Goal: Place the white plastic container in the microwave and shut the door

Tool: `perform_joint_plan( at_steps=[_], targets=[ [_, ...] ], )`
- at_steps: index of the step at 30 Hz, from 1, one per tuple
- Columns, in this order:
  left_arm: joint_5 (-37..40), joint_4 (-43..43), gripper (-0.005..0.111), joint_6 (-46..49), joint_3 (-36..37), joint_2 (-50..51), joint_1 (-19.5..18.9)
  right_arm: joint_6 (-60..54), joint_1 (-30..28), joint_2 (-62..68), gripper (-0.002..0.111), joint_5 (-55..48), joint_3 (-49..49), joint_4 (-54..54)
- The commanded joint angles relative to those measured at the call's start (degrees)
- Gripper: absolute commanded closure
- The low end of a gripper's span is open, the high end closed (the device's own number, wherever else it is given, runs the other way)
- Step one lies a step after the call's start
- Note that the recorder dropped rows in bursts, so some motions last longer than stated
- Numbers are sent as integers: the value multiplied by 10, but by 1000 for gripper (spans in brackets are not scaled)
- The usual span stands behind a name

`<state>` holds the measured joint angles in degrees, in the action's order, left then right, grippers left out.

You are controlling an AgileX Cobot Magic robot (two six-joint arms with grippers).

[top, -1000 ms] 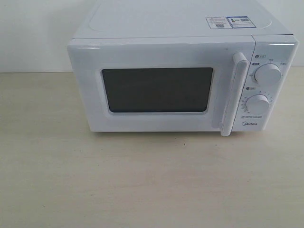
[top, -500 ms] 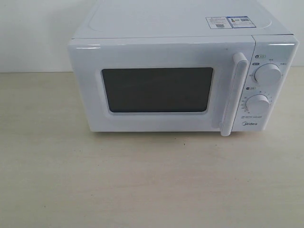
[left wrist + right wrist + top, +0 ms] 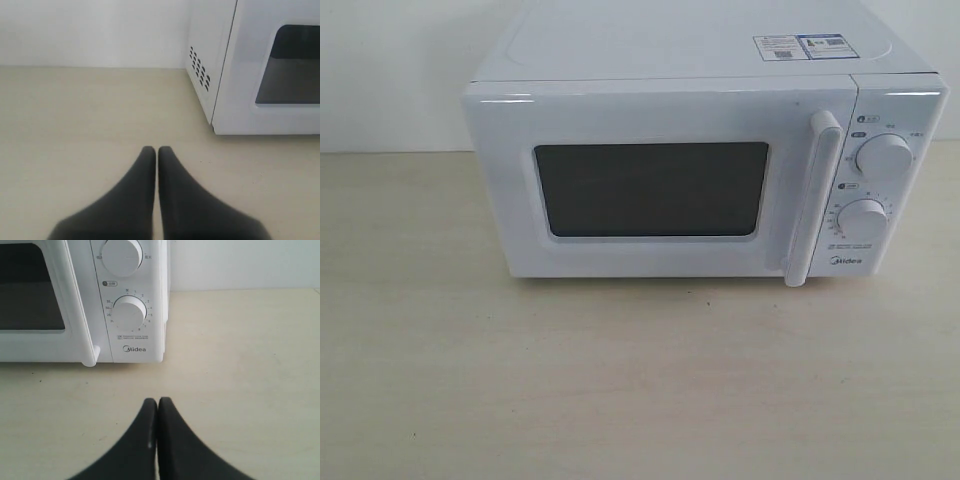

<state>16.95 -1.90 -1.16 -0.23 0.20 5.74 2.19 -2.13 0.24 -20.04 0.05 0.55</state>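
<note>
The white microwave (image 3: 705,60) stands at the back of the pale table, its door (image 3: 510,200) closed, with a dark window (image 3: 652,189) and a long vertical handle (image 3: 812,198). Two round dials (image 3: 883,156) sit on its right panel. The white plastic container is out of view in every frame. My left gripper (image 3: 156,149) is shut and empty above bare table, in front of the microwave's (image 3: 225,70) left corner. My right gripper (image 3: 157,401) is shut and empty in front of the Midea panel (image 3: 134,349). Neither gripper appears in the exterior view.
The pale wooden table (image 3: 620,380) stretches in front of the microwave. A white wall (image 3: 390,70) rises behind it. Vent holes (image 3: 199,68) mark the microwave's left side.
</note>
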Motion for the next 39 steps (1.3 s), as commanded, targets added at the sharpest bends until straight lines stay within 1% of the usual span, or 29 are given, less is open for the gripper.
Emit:
perform_joint_plan(
  at_steps=[1,5,11,39],
  targets=[
    [5,4,102,12,2,-2,-1,3,-2,-2,108,3,-1,2],
    [5,4,102,12,2,-2,-1,3,-2,-2,108,3,-1,2],
    [5,3,102,12,2,-2,-20,3,-2,-2,108,3,-1,2],
    [5,2,102,12,2,-2,-20,3,-2,-2,108,16,-1,2]
  ],
)
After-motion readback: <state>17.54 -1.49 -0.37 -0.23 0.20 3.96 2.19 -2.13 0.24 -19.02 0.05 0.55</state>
